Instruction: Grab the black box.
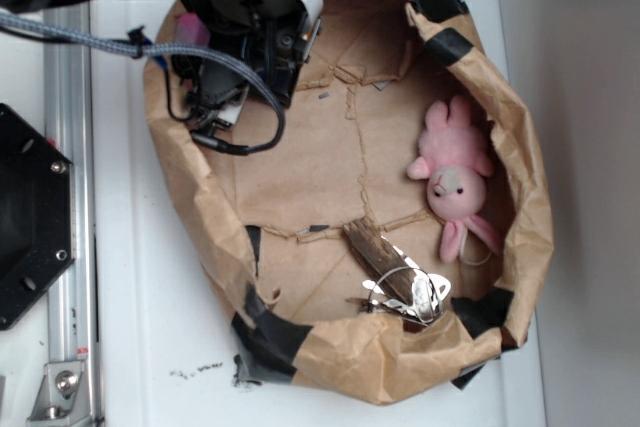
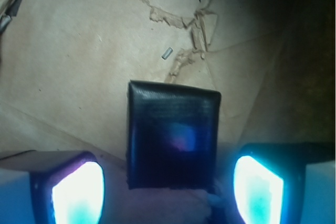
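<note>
While the black box (image 2: 173, 135) lies on brown paper (image 2: 79, 77), spread jaws flank it without touching.

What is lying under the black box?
The black box lies on brown paper, between the open gripper's fingers. Whatever is directly beneath it is covered. In the exterior view the arm hides it.

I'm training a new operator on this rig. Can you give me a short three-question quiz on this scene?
1. True or false: the claw is shut on the black box.
2. Which toy lies in the paper bag? A) bunny B) duck C) car
3. Fill in: in the wrist view, the box lies ____ the two fingers.

Key: 1 false, gaps show on both sides; 2 A, the pink bunny; 3 between.
</note>
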Controlling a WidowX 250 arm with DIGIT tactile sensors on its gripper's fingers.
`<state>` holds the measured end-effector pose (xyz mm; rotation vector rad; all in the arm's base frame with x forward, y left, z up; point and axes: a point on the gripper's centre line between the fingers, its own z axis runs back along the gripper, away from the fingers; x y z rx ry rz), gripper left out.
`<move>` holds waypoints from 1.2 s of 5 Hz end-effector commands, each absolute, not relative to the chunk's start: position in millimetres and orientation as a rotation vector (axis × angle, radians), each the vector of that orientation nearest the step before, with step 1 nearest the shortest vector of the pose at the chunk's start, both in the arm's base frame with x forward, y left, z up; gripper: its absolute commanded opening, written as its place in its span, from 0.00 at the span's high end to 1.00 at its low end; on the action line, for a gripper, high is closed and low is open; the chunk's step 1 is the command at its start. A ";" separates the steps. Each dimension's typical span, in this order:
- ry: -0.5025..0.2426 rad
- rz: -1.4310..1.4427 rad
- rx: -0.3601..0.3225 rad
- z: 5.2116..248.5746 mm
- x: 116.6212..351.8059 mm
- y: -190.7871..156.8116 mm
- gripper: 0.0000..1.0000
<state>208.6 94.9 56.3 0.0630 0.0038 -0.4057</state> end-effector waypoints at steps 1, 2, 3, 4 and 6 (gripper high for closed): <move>-0.005 -0.380 0.031 23.7 227.0 90.5 0.00; 0.019 -0.399 0.044 15.1 227.0 82.6 0.00; 0.004 -0.395 0.038 20.4 225.1 82.2 0.00; -0.004 -0.373 0.044 22.7 225.8 86.1 1.00; -0.046 -0.369 0.065 59.8 234.5 90.3 1.00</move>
